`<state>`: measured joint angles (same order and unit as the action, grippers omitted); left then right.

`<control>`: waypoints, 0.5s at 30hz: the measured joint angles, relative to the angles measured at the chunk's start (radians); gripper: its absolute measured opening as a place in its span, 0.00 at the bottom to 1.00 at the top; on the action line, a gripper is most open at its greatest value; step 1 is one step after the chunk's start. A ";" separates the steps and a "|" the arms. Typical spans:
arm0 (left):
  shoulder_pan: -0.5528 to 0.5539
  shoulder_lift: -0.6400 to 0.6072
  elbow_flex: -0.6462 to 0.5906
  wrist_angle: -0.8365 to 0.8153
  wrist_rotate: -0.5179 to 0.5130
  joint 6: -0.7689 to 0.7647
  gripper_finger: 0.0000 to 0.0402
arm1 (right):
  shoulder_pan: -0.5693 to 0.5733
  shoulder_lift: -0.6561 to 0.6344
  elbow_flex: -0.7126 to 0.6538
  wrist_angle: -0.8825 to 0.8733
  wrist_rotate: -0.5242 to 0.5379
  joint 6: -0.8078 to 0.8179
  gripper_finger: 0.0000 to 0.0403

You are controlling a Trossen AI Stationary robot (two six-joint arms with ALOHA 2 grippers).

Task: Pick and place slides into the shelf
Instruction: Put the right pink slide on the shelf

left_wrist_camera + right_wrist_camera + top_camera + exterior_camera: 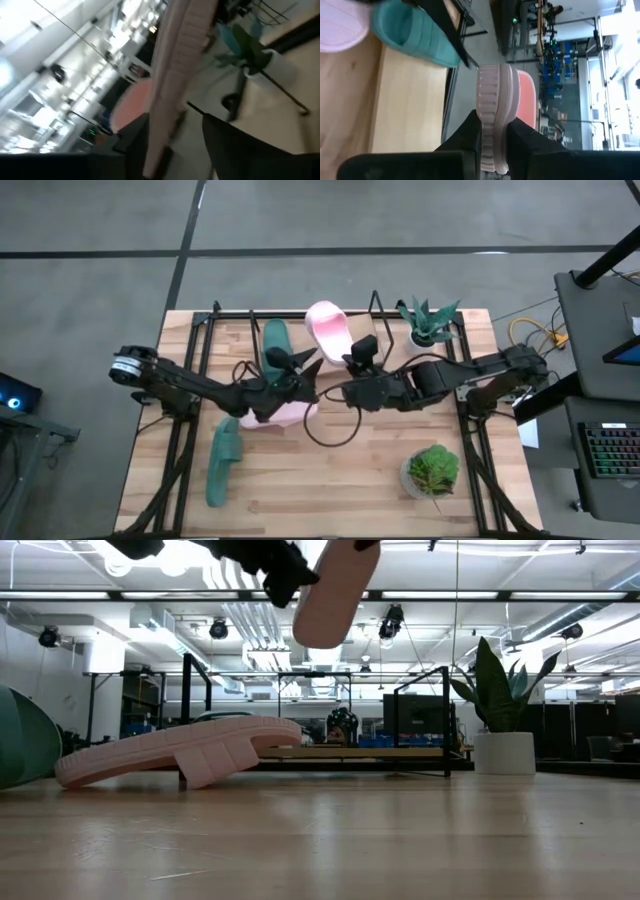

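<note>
A pale pink slide (pixel 328 330) hangs in the air over the shelf (pixel 385 308), between my two grippers. My right gripper (pixel 492 125) is shut on it. My left gripper (pixel 175 120) is open, with one finger on each side of the same slide (pixel 175 75). The second pink slide (pixel 180 752) lies tipped on the table below, propped on its strap and one end. One dark teal slide (pixel 275 345) lies on the shelf's board. The other teal slide (pixel 225 462) lies on the table near the left front. My right gripper pinches the pink slide's sole at its rim (pixel 492 107), one finger on the underside and one on the top face. The fingers come about level from the table's right. The slide is lifted clear and lies roughly flat, reaching toward the far edge. My left gripper's finger (pixel 142 142) lies close against the slide's sole, and I cannot tell whether it touches.
A potted plant (pixel 430 325) stands at the shelf's right end and another (pixel 432 470) at the front right. Black arm-mount frames (pixel 185 450) (pixel 480 450) run along both table sides. A cable loop (pixel 330 430) hangs below the arms. Bare wood lies at the front middle.
</note>
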<state>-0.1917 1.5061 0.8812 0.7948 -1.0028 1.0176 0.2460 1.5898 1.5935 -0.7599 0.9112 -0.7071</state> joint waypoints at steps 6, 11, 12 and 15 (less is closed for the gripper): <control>-0.009 -0.109 -0.013 -0.302 0.062 -0.315 0.55 | -0.066 0.000 -0.062 0.031 0.001 0.000 0.11; -0.035 -0.205 -0.035 -0.442 0.221 -0.488 0.56 | -0.118 0.000 -0.198 0.183 -0.002 -0.050 0.11; -0.042 -0.225 -0.040 -0.448 0.238 -0.507 0.56 | -0.126 0.000 -0.230 0.222 -0.002 -0.070 0.11; -0.063 -0.272 -0.061 -0.441 0.265 -0.533 0.56 | -0.151 0.000 -0.321 0.336 -0.001 -0.122 0.11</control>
<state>-0.2545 1.2343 0.8205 0.3535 -0.7380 0.4850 0.0948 1.5898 1.2723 -0.4238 0.9101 -0.8287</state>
